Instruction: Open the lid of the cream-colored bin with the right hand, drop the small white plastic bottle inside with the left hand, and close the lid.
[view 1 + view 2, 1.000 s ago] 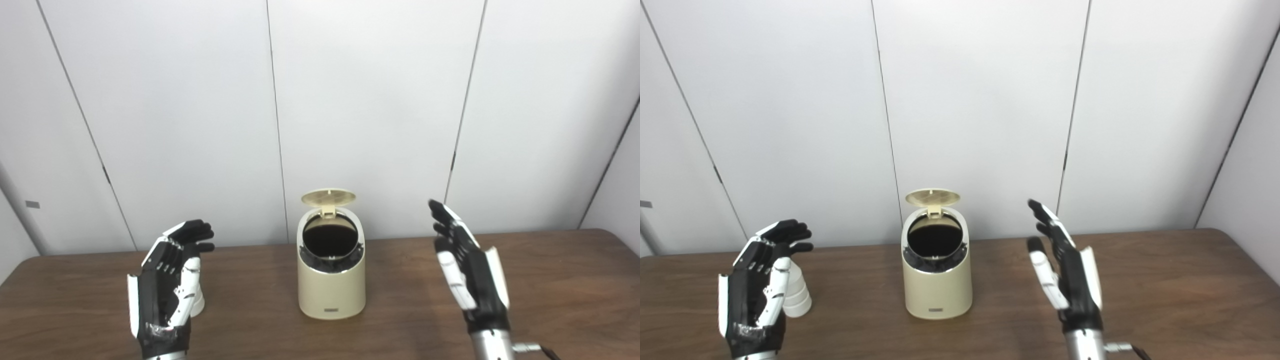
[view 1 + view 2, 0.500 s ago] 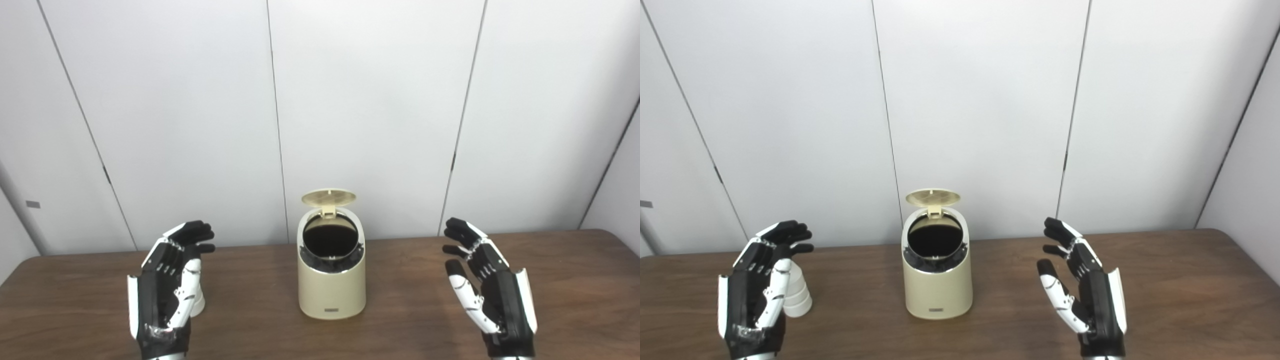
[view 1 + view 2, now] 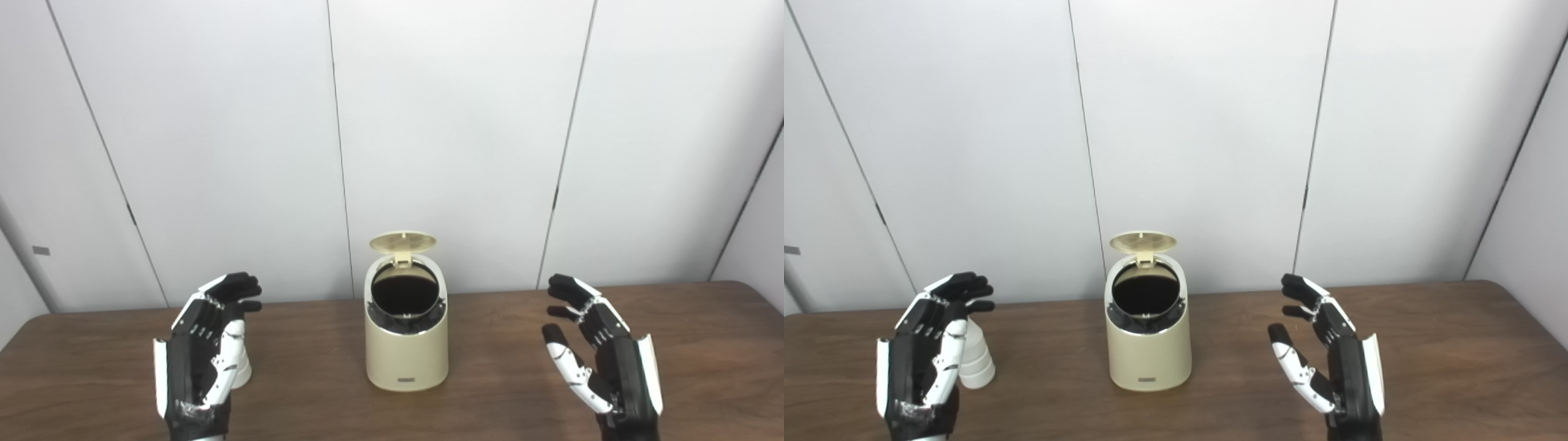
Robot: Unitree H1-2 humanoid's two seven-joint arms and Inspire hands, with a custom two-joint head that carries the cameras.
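Two hands point(image 3: 202, 349) point(image 3: 606, 361), one bin point(image 3: 406, 343), one bottle point(image 3: 977, 361)

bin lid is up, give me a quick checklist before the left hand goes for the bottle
1. Lid of the cream bin standing open: ok.
2. Bin mouth unobstructed: ok, dark opening shows nothing across it.
3. Right hand clear of the bin: ok, off to its right, fingers apart.
4. Left hand empty and open: ok.
5. White bottle upright on the table: ok.
6. Left hand touching the bottle: cannot tell, the hand overlaps it in both views.
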